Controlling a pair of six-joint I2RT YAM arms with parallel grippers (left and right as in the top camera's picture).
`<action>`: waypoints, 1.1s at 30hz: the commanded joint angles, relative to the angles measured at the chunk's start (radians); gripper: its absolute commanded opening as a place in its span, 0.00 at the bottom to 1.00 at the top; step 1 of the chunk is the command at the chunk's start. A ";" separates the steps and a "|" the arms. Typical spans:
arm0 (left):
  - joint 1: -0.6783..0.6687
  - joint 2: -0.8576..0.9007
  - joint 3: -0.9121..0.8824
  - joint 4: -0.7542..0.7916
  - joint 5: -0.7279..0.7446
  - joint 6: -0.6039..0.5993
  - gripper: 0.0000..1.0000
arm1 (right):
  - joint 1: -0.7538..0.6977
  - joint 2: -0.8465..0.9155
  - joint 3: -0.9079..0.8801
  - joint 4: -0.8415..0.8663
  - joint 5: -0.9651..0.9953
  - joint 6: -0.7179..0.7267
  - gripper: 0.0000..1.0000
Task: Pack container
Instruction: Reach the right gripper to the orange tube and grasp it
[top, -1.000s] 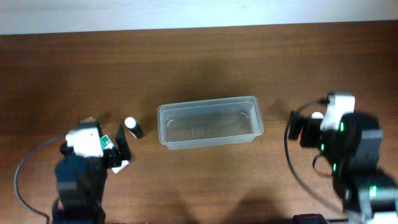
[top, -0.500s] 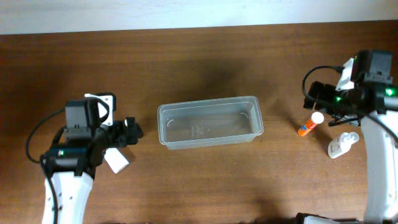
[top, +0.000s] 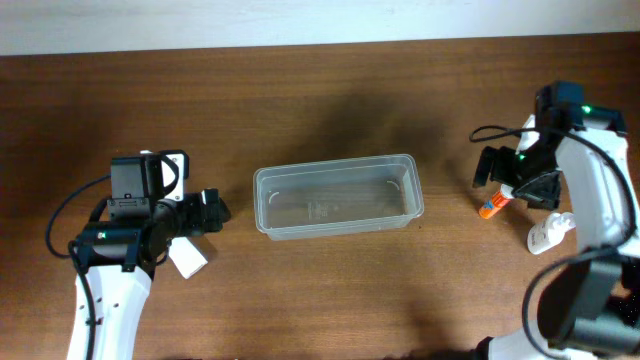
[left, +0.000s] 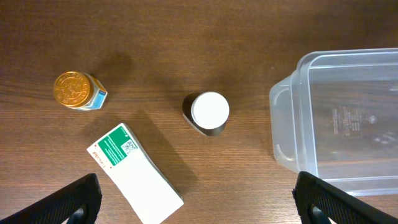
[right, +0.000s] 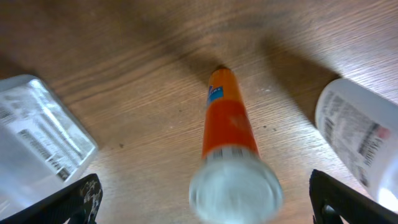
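The container (top: 335, 196) is a clear shallow rectangular tub, empty, at the table's centre; its left end shows in the left wrist view (left: 292, 124) and a corner in the right wrist view (right: 37, 137). My left gripper (top: 205, 212) (left: 196, 202) is open and empty, above a dark bottle with a white cap (left: 210, 112) and a white and green box (left: 134, 174) (top: 187, 258). My right gripper (top: 515, 178) (right: 202, 199) is open, its fingers on either side of an orange glue stick (right: 229, 127) (top: 492, 207) standing on the table, not closed on it.
A small gold-lidded jar (left: 74, 90) stands left of the dark bottle. A white plastic bottle (top: 550, 234) (right: 360, 137) lies just right of the glue stick. A pale wall strip runs along the table's far edge.
Both arms have swung out from their folded poses. The right gripper has moved down over the orange glue stick. The left gripper has stayed by the dark bottle.
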 joint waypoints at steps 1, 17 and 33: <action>-0.004 0.000 0.024 0.000 -0.012 0.013 0.99 | -0.017 0.061 0.021 0.000 -0.007 0.009 0.98; -0.004 0.000 0.024 0.004 -0.011 0.013 0.99 | -0.073 0.113 0.019 0.014 -0.007 0.004 0.68; -0.004 0.000 0.024 0.004 -0.011 0.013 0.99 | -0.072 0.113 0.019 0.010 -0.007 0.004 0.28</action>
